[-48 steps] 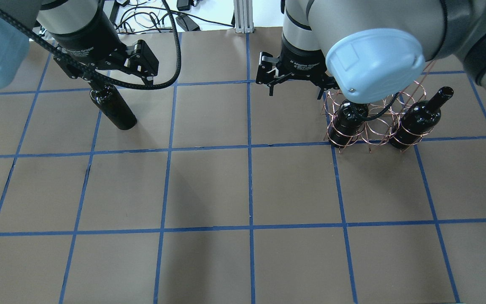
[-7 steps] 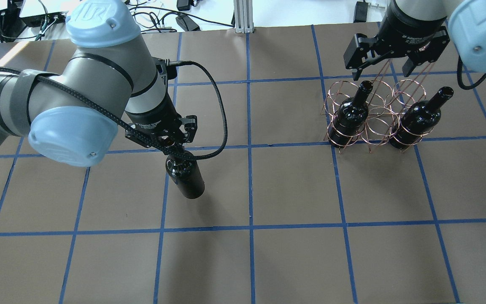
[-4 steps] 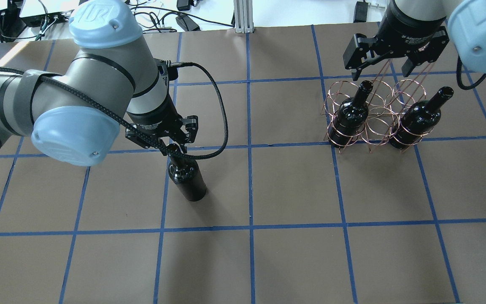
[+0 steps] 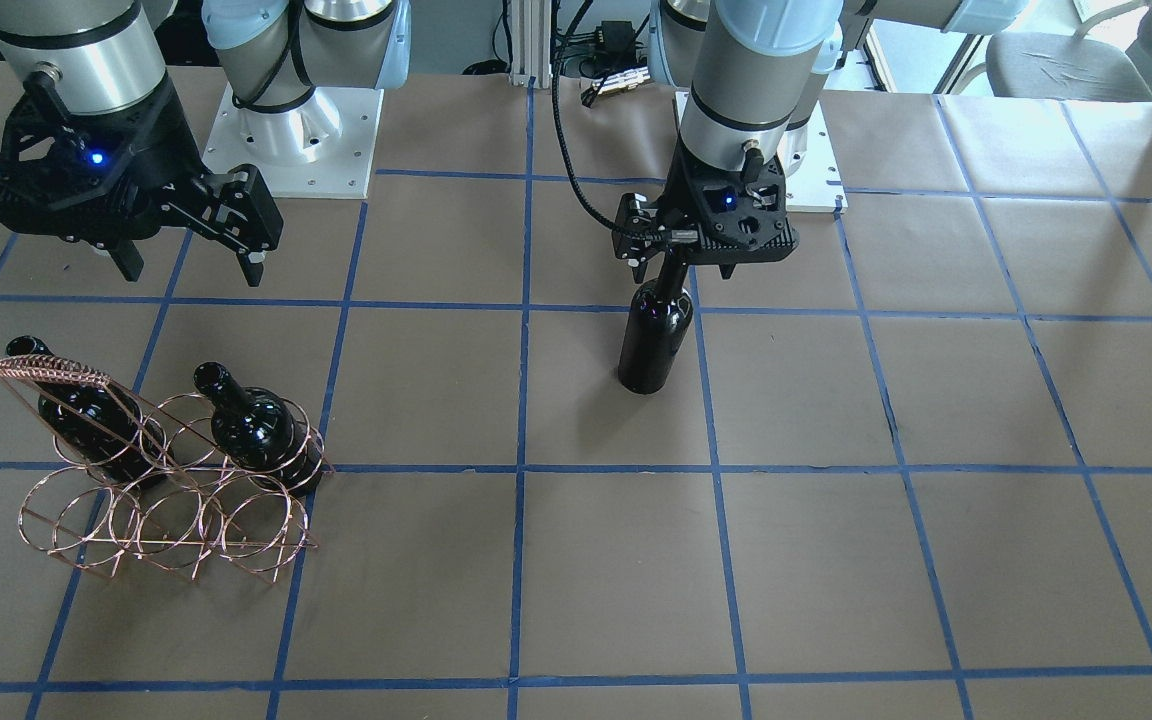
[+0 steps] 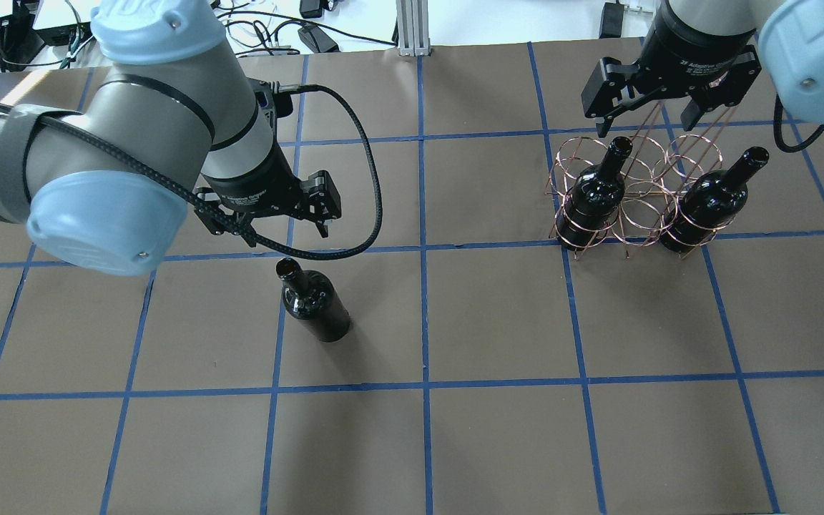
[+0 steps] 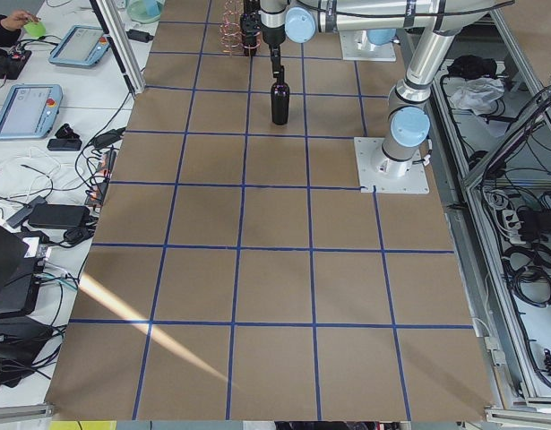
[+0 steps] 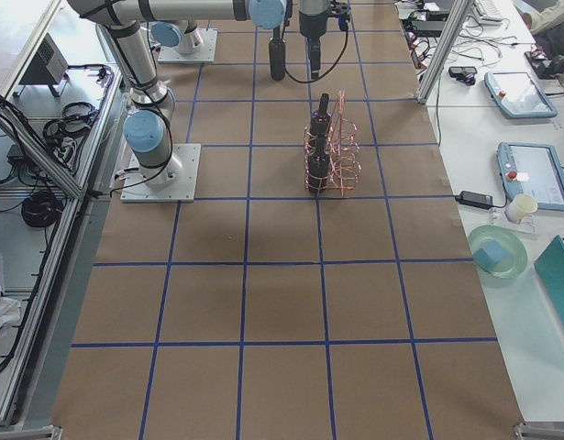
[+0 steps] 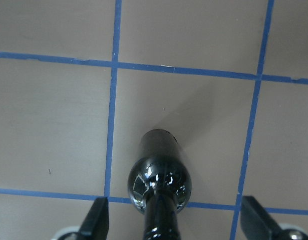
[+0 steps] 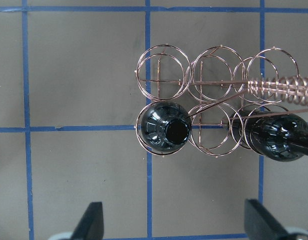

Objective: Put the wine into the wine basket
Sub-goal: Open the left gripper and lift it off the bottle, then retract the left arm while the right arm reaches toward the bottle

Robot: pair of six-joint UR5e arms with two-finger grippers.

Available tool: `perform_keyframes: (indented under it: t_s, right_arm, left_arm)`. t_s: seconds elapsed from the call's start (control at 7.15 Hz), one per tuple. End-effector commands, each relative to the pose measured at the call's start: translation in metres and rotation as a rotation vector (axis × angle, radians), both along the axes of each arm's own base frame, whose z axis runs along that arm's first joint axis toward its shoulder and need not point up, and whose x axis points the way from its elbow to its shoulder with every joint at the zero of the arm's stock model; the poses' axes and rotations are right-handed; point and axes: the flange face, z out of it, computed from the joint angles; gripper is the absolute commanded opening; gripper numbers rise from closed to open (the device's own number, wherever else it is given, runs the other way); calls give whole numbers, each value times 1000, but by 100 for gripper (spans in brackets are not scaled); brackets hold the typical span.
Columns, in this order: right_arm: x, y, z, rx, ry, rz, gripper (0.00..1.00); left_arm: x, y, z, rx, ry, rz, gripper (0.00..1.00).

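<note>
the wine (image 5: pixel 315 306) stands upright on the brown table (image 5: pixel 498 443), alone, left of the table's middle in the overhead view and well apart from the wine basket (image 5: pixel 637 211). its base sits inside a square of blue tape lines (image 8: pixel 112 64).

the left gripper (image 4: pixel 681 262) hangs right over the bottle's neck. its fingers (image 8: pixel 99 222) are spread wide, one to each side of the neck, with clear gaps, so they grasp nothing. the bottle's mouth runs off the lower edge of the wrist view, so how far the neck reaches up between them is hard to tell; from the front it seems to reach about fingertip level.

the wine basket stands on the far right of the table in the overhead view. two other bottles (image 5: pixel 594 200) sit upright in it, in the two end rings of one row, with one ring between them. its coil-wrapped handle (image 9: pixel 279 86) shows above the other row in the right wrist view.

the right gripper (image 5: pixel 646 121) hovers above the basket, its fingers (image 9: pixel 93 220) wide apart and holding nothing.
</note>
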Motion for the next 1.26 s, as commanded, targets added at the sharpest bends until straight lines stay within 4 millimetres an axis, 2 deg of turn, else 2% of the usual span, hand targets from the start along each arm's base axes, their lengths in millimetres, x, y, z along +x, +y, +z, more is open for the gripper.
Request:
perform_keyframes:
  t_s: [0.0, 0.14, 0.28, 0.42, 0.56, 0.7, 0.84, 0.98, 1.12]
  right_arm:
    - [-2, 1, -3, 7, 3, -4, 100]
    - [-1, 4, 0, 3, 0, 0, 100]
    - [-1, 4, -2, 2, 0, -2, 100]
    - [-1, 3, 1, -8, -1, -8, 100]
    - [4, 6, 3, -14, -5, -12, 100]
    - [17, 9, 4, -18, -18, 5, 100]
    - [53, 18, 6, -23, -58, -52, 100]
    - [99, 33, 4, -29, -64, -75, 100]
    - [148, 55, 0, -24, -77, -115, 100]
  left_arm:
    - [5, -8, 65, -14, -4, 9, 100]
    - [13, -7, 94, -5, -6, 15, 100]
    - [17, -6, 101, -14, 3, 24, 100]
    - [19, -9, 97, -11, -8, 26, 100]
    - [34, -12, 107, -32, -1, 12, 100]
    - [72, -26, 120, -61, 4, -16, 100]
    - [110, -34, 139, -98, -12, -70, 100]
    - [122, -28, 148, -105, -20, -45, 100]
    - [126, -23, 148, -89, -20, -34, 100]
